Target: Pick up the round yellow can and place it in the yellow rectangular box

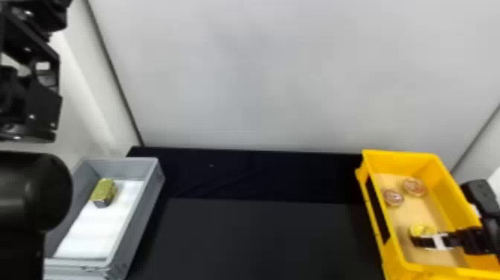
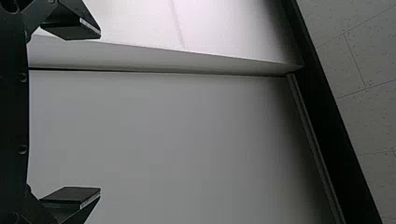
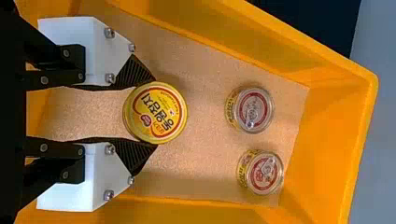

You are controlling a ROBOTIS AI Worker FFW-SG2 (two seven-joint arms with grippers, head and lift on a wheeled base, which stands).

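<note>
Two fingers of the right gripper (image 1: pixel 422 236) clasp one round yellow can (image 3: pixel 155 113) inside one yellow rectangular box (image 1: pixel 388 164), with two smaller cans (image 3: pixel 254 111); the left gripper's (image 2: pixel 100 113) two fingers stand apart; one grey box (image 1: pixel 143 208) holds one gold-topped block (image 1: pixel 104 190)

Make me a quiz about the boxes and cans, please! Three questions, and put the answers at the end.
1. True or false: the gold-topped block lies in the gray box.
2. Which one has its fingers on either side of the round yellow can? A) left gripper B) right gripper
3. Fill in: besides that can, the yellow box holds ____ smaller cans.

Key: 1 true; 2 B; 3 two
</note>
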